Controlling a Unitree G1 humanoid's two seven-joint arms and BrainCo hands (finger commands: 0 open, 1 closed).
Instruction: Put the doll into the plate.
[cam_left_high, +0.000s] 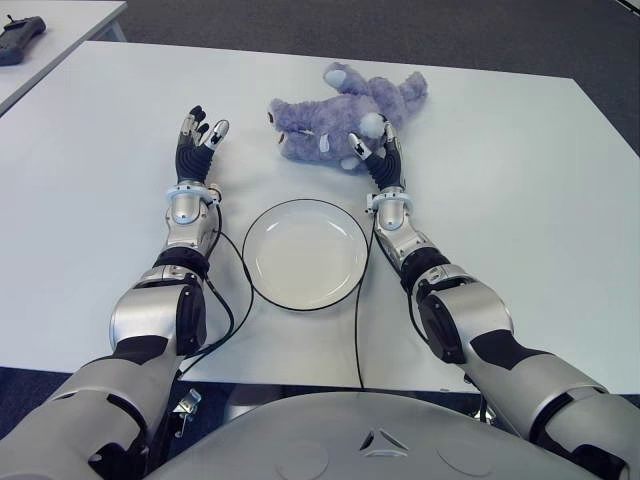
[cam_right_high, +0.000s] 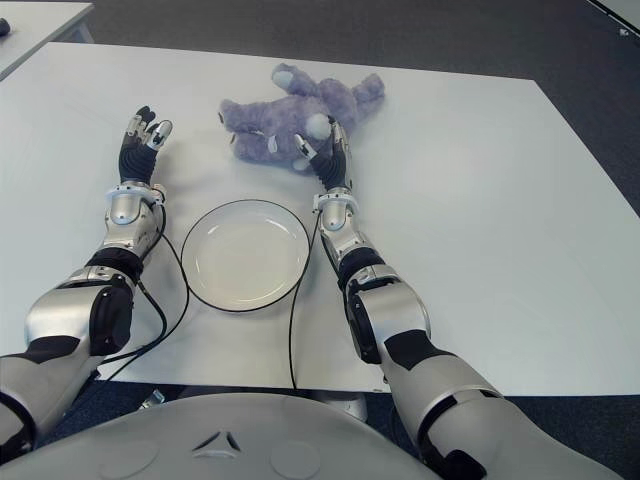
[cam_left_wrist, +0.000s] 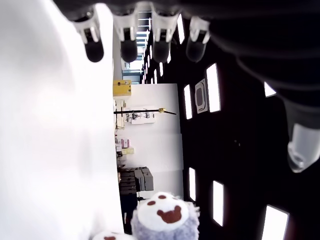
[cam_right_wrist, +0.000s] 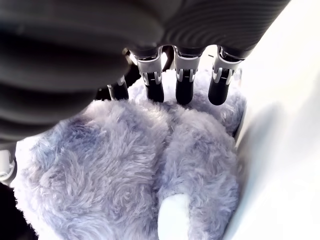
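No writing can be read anywhere. On the white table, the left hand hovers with straight, spread fingers, holding nothing, left of the purple plush doll. The empty white plate sits nearer the robot, between the forearms. The right hand reaches onto the doll, fingers extended against its fur, not closed. Dark carpet lies beyond the table.

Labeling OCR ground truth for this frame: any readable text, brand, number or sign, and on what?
None readable.
Doll: no tag or lettering shows.
Plate: plain, unmarked.
Table: bare white, no markings.
Right hand at the doll and left hand beside it on the left: no legible print.
Dark device on the other table: no text can be made out.
Yellow box in the left wrist view: blurred, unreadable.
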